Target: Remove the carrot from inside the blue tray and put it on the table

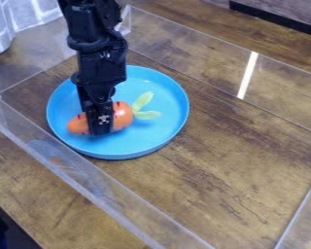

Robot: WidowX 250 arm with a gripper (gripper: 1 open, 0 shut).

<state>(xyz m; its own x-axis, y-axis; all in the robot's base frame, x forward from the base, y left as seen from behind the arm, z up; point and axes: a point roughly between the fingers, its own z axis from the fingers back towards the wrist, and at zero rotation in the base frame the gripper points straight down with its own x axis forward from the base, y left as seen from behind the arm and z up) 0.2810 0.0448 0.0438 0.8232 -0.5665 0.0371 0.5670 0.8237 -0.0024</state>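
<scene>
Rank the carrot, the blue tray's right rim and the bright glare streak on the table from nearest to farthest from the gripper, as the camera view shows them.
1. The carrot, clamped in the gripper, at the tray's left-centre.
2. The blue tray's right rim, to the gripper's right.
3. The glare streak on the table, farther right and beyond the tray.

Even, fairly bright light falls from above. A white streak of glare lies on the glossy table at about 2 o'clock, with fainter sheen along the clear edges toward 7 o'clock. Shadows are soft (the picture is low-resolution and slightly soft throughout).
</scene>
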